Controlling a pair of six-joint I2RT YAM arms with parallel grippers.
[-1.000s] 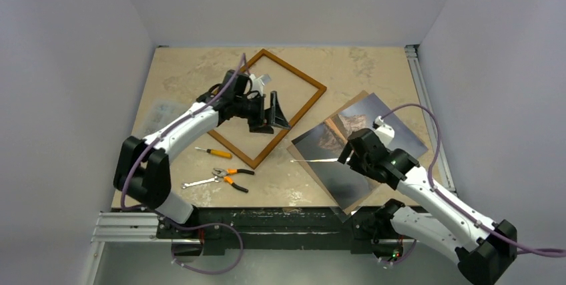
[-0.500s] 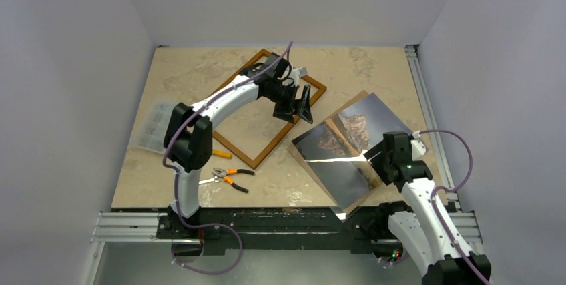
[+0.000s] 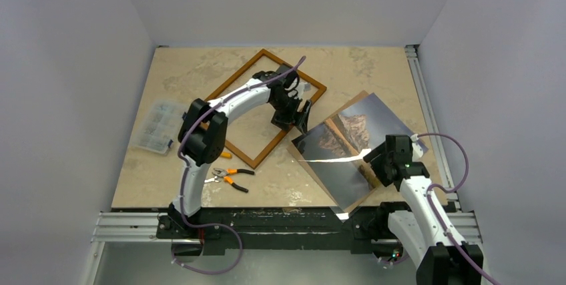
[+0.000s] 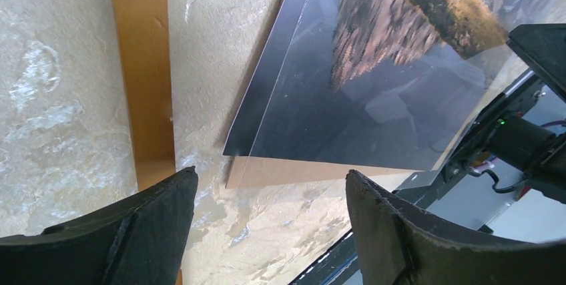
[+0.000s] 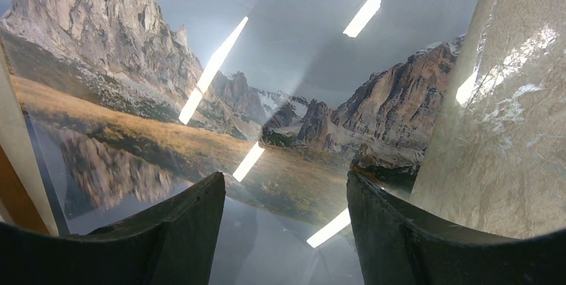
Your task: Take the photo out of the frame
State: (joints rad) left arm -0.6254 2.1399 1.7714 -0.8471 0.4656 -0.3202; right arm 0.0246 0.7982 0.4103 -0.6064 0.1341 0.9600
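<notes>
**mtn_fan:** The photo (image 3: pixel 347 148) is already out. It's lying flat on the right side of the table (image 3: pixel 200 71), close beside the empty frame (image 3: pixel 272 147). How would it handle if it needs another move?

**yam_tinkerer:** I'd guess light and thin, and a bit floppy. The face is glossy and throws back the ceiling lights, so it's probably slick and scuffs easily. There's a brown board under it that peeks out at the left corner in the left wrist view. I can't tell whether the two are stuck together. Since it's flat, I'd go for an edge or that corner, not the middle.

**mtn_fan:** And the grippers?

**yam_tinkerer:** Left gripper (image 4: pixel 267 185) has its jaws wide with nothing in them, and it's over the frame's right rail, just beside the photo's corner. Right gripper (image 5: pixel 286 185) is spread too and empty, hanging over the photo's near-right part.

**mtn_fan:** What's changed in the last second?

**yam_tinkerer:** The left one was over the frame's opening and has swung toward the photo. The right arm shifted a little further right over the photo. Photo and frame look unmoved. With the left arm out of the way, the clear box (image 3: pixel 157 125) now shows properly.
</notes>
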